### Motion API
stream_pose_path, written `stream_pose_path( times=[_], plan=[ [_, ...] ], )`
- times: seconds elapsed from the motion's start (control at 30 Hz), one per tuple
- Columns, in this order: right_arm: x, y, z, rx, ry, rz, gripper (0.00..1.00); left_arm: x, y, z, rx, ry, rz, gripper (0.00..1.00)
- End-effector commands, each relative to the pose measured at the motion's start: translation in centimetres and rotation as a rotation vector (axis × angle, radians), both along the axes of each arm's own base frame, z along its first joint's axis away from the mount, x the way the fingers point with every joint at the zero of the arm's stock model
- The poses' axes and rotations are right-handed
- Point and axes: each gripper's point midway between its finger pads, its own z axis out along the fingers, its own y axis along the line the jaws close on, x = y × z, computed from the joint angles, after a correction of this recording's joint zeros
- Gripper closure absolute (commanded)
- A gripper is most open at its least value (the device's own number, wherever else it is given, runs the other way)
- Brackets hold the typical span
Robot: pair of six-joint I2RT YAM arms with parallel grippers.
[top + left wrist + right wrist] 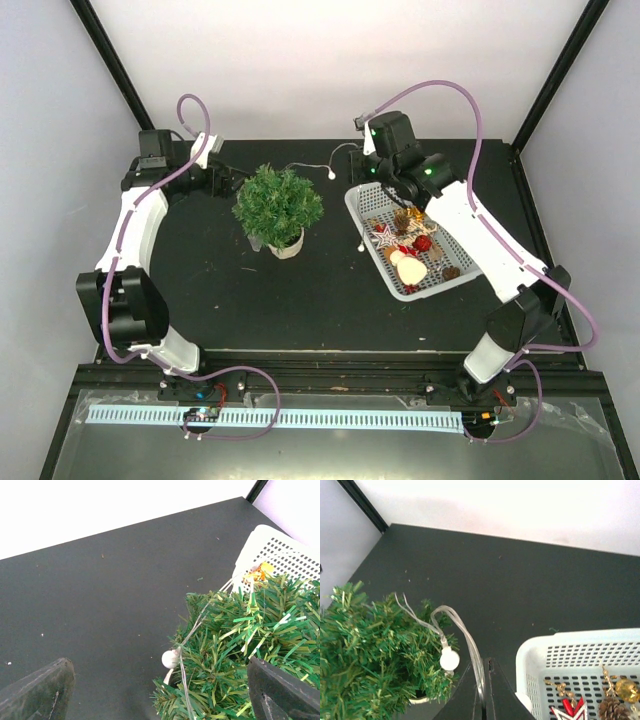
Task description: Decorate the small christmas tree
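Two right fingers (470,700) pinch the light string (449,659); left fingers (37,692) gape wide.

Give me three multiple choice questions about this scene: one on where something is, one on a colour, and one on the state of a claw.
1. Where does the basket sit relative to the tree?
A) to its left
B) to its right
C) on top of it

2. What colour is the tree's pot?
A) red
B) black
C) white

3. How is the left claw?
A) open
B) shut on a star
C) shut on the pot

Answers:
1 B: in the top view the basket lies toward the robot's right of the tree.
2 C: a white pot shows under the needles.
3 A: in the left wrist view its fingers stand far apart.
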Motion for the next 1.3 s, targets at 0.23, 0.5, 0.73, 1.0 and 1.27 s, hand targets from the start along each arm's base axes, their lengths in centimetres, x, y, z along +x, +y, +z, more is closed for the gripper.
stream_pose_path(
  times=[0.23,0.5,0.73,1.0,1.27],
  plan=[
    [-0.7,0.4,-2.4,0.012,0.061,0.013,0.99,0.0,-0.2,1.7,-0.017,-0.048,-0.042,0.01],
    [-0.7,0.9,-3.7,0.017,0.090,0.025,0.99,-0.1,-0.8,3.6,-0.163,-0.048,-0.114,0.01],
    [-0.4,1.2,-4.1,0.029,0.095,0.021,0.99,-0.2,-1.2,4.5,-0.191,-0.064,-0.154,0.01],
    [-2.0,1.1,-6.0,0.027,0.146,0.035,0.99,-4.3,-0.9,8.0,-0.048,-0.244,-0.098,0.01],
    [-6.2,2.6,-6.1,0.041,0.171,0.102,0.99,-11.7,-5.8,9.1,0.048,-0.332,-0.255,0.01]
  ],
)
